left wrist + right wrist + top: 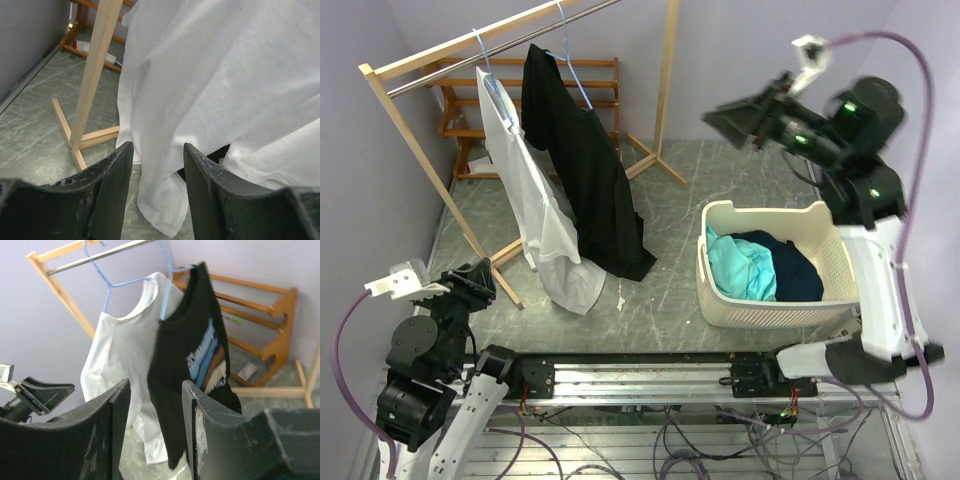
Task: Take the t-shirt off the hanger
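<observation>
A white t-shirt and a black t-shirt hang on blue hangers from the rail of a wooden rack. Both hems hang clear of the floor. My left gripper is open and empty, low beside the rack's foot, facing the white t-shirt. My right gripper is open and empty, raised high above the basket, facing the black t-shirt and the white t-shirt from a distance.
A cream laundry basket with teal and navy clothes stands on the floor at the right. A low wooden shelf stands behind the rack, by the back wall. The rack's floor feet spread near my left gripper.
</observation>
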`<state>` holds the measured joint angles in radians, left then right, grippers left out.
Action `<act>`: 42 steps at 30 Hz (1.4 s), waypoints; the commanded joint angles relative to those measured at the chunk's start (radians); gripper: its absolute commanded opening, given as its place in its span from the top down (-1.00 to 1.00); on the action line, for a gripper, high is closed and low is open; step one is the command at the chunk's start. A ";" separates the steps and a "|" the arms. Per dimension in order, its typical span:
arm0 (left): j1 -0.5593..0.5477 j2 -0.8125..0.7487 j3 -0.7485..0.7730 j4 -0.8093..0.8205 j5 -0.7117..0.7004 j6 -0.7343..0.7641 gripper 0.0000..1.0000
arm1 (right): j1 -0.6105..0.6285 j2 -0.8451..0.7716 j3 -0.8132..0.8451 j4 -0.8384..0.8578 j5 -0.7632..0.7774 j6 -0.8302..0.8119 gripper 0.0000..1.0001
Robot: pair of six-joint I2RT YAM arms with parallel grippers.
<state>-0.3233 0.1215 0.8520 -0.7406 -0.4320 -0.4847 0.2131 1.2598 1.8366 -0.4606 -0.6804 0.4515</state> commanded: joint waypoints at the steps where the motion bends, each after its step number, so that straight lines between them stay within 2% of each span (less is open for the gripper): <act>1: 0.007 0.007 0.021 -0.006 -0.028 -0.013 -0.11 | 0.331 0.226 0.340 -0.228 0.411 -0.172 0.08; 5: 0.007 0.008 0.020 -0.009 -0.035 -0.015 -0.12 | 0.413 0.413 0.570 -0.285 0.529 -0.209 -0.01; 8: 0.008 0.014 0.020 -0.007 -0.035 -0.015 -0.12 | 0.436 0.481 0.618 -0.271 0.562 -0.239 -0.13; 15: 0.008 0.018 0.022 -0.014 -0.047 -0.022 -0.12 | 0.530 0.531 0.532 -0.205 0.660 -0.297 -0.19; 29: 0.007 0.013 0.022 -0.020 -0.059 -0.027 -0.11 | 0.674 0.576 0.436 -0.173 0.836 -0.354 -0.13; 33: 0.007 0.014 0.021 -0.020 -0.061 -0.028 -0.12 | 0.675 0.628 0.485 -0.190 0.884 -0.357 0.02; 35: 0.007 0.015 0.022 -0.022 -0.063 -0.031 -0.13 | 0.676 0.655 0.515 -0.195 0.898 -0.362 0.25; 39: 0.007 0.009 0.022 -0.024 -0.068 -0.032 -0.12 | 0.675 0.634 0.462 -0.114 0.928 -0.362 0.93; 40: 0.007 0.009 0.022 -0.025 -0.069 -0.033 -0.13 | 0.676 0.611 0.425 -0.073 0.938 -0.360 1.00; 42: 0.007 0.009 0.022 -0.025 -0.071 -0.033 -0.14 | 0.675 0.559 0.337 0.017 0.949 -0.359 1.00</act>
<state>-0.3233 0.1280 0.8520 -0.7544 -0.4839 -0.5076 0.8852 1.9034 2.2665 -0.6052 0.2165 0.0963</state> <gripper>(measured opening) 0.564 0.025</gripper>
